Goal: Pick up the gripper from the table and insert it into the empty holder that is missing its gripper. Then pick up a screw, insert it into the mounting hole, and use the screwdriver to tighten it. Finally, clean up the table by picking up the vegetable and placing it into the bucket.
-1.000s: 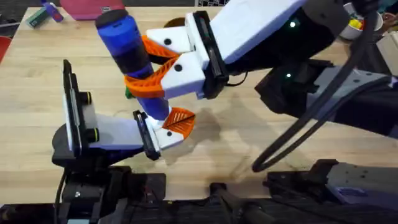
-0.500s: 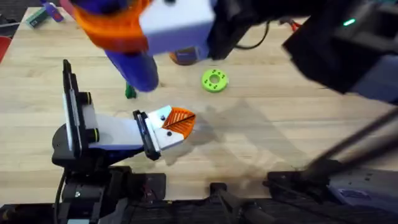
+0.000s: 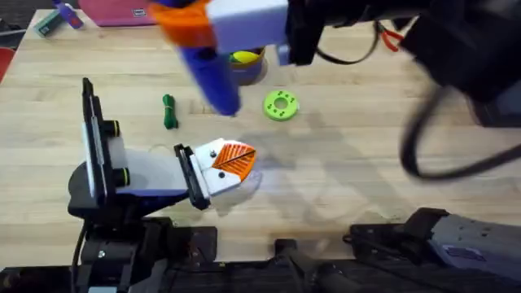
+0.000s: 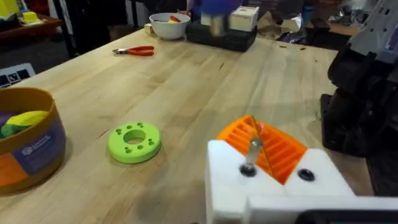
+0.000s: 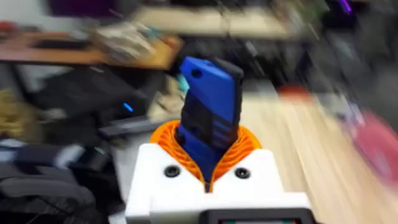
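My right gripper (image 3: 189, 23) hangs high over the table's far side, shut on the blue screwdriver (image 3: 210, 73), whose tip points down. In the right wrist view the screwdriver (image 5: 208, 121) stands between the orange pads (image 5: 245, 144). The left gripper (image 3: 230, 160) rests low at the near left, its white fingers together. An orange ribbed tip (image 4: 268, 146) sits in the white holder (image 4: 273, 183), and a screw (image 4: 251, 155) sticks up from its mounting hole. On the wood lies the dark-green vegetable (image 3: 168, 111). The bucket (image 3: 248, 65), (image 4: 28, 146) stands behind the screwdriver with toys inside.
A bright-green disc (image 3: 281, 106), (image 4: 134, 142) lies right of the vegetable. Red-handled pliers (image 4: 134, 51) and a white bowl (image 4: 168, 23) sit at the far right. A pink object (image 3: 122, 10) is at the far edge. The right arm's cables loop over the table's right half.
The right gripper has lifted the screwdriver off the left gripper's screw and swung it up and away toward the far side, uncovering the vegetable, disc and bucket. The left arm stayed still.
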